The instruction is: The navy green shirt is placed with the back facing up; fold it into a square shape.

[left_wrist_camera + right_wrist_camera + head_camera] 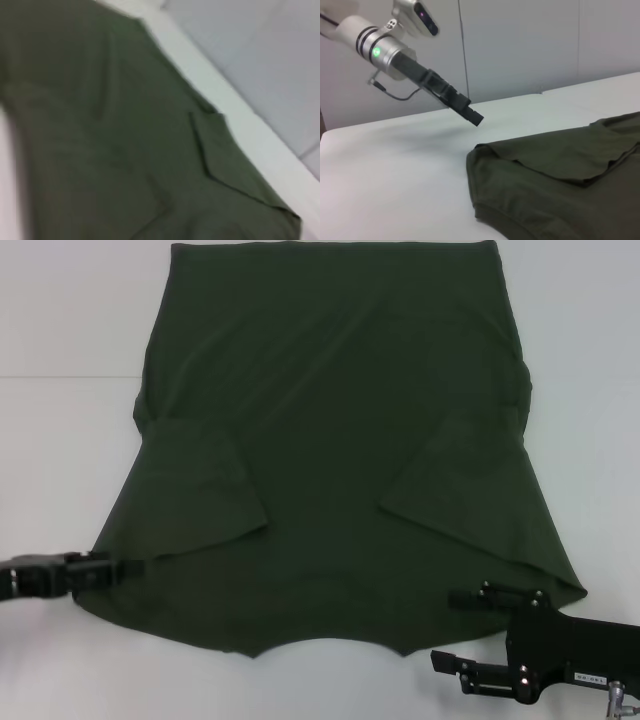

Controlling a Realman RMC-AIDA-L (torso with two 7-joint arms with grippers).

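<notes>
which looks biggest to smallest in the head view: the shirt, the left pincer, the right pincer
1. The shirt, by far the largest.
2. The right pincer.
3. The left pincer.
The right pincer sits nearer the camera, so its lead over the left is unsure.

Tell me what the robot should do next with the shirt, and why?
Probably lower the left gripper onto the near left corner of the shirt to pinch it. Both sleeves already lie folded in, that gripper hangs above the table beside that corner, and the open right gripper waits at the other.
</notes>
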